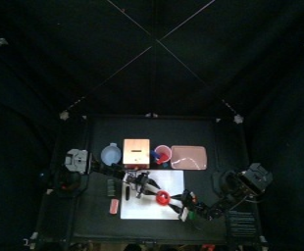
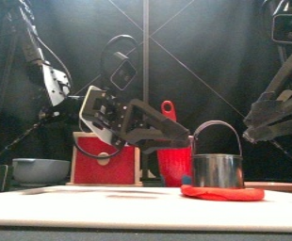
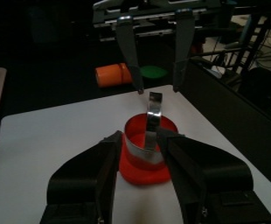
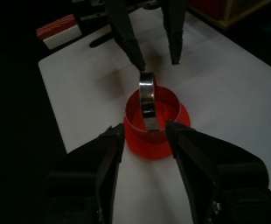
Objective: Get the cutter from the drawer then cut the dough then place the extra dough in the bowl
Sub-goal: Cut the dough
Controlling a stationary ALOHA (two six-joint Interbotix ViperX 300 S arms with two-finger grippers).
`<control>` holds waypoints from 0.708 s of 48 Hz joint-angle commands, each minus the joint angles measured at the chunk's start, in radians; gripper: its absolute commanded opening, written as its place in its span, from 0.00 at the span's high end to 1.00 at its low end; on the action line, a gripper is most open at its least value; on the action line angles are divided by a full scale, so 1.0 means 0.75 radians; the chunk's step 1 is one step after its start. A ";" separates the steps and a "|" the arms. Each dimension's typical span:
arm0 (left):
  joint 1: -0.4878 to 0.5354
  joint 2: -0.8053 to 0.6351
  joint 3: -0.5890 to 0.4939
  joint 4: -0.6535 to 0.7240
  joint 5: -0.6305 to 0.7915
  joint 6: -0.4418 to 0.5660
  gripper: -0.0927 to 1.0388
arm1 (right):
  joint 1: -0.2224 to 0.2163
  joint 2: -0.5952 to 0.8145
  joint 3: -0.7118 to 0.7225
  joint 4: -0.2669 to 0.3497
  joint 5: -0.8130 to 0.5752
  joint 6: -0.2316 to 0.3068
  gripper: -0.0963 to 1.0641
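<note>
The black bench (image 1: 116, 231) carries the white cutting board (image 2: 111, 207) at its front. Behind it stands the wooden box (image 2: 105, 168); the left arm hides part of it, but I can tell that its red drawer sits shut. The pink tray (image 1: 189, 156) shows only as a thin edge from the front. The blue-grey bowl (image 2: 38, 170) stands at the left. The red cup (image 2: 174, 168) is half hidden behind the left gripper. The left gripper (image 3: 142, 137) and right gripper (image 4: 145, 129) both have their fingers spread open, flanking the red dough (image 2: 221, 194) from opposite sides. The metal cutter (image 2: 218, 169) stands on the dough on the board, hiding the dough beneath its ring.
</note>
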 commanded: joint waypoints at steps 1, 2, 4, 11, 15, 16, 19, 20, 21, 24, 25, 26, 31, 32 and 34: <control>-0.004 -0.020 -0.025 0.006 -0.012 -0.006 0.23 | -0.014 -0.014 -0.020 -0.008 -0.010 0.002 0.23; -0.004 -0.020 -0.022 0.006 -0.012 -0.010 0.23 | -0.016 -0.014 -0.020 -0.006 -0.010 0.002 0.23; -0.004 -0.022 -0.018 0.006 -0.010 -0.020 0.23 | -0.018 -0.014 -0.020 -0.006 -0.010 0.002 0.23; -0.006 -0.020 -0.018 0.006 -0.010 -0.037 0.23 | -0.037 -0.012 -0.016 -0.008 -0.008 0.002 0.23; -0.006 -0.020 -0.018 0.012 -0.010 -0.039 0.23 | -0.041 -0.014 -0.020 -0.008 -0.008 0.000 0.23; -0.006 -0.020 -0.016 0.012 -0.010 -0.039 0.23 | -0.043 -0.014 -0.022 -0.008 -0.010 -0.002 0.23; -0.008 -0.020 -0.014 0.014 -0.010 -0.041 0.23 | -0.043 -0.012 -0.025 -0.008 -0.010 0.000 0.23; -0.008 -0.018 -0.014 0.012 -0.010 -0.041 0.23 | -0.043 -0.010 -0.025 -0.008 -0.008 0.000 0.23; -0.008 -0.018 -0.014 0.014 -0.010 -0.041 0.23 | -0.045 -0.010 -0.025 -0.008 -0.008 0.002 0.23; -0.008 -0.018 -0.016 0.012 -0.006 -0.041 0.23 | -0.047 -0.008 -0.027 -0.008 -0.006 0.002 0.23; -0.008 -0.018 -0.016 0.014 -0.004 -0.039 0.23 | -0.049 -0.004 -0.027 -0.008 -0.006 0.002 0.23; -0.006 -0.018 -0.018 0.014 -0.004 -0.039 0.23 | -0.049 -0.004 -0.027 -0.008 -0.004 0.002 0.23; -0.008 -0.010 -0.022 0.014 0.000 -0.039 0.23 | -0.051 -0.002 -0.031 -0.008 0.000 0.002 0.23; -0.008 -0.008 -0.025 0.012 0.000 -0.039 0.23 | -0.053 0.000 -0.031 -0.008 0.000 0.002 0.23; -0.008 -0.002 -0.029 0.012 0.000 -0.041 0.23 | -0.053 0.000 -0.033 -0.008 0.002 0.002 0.23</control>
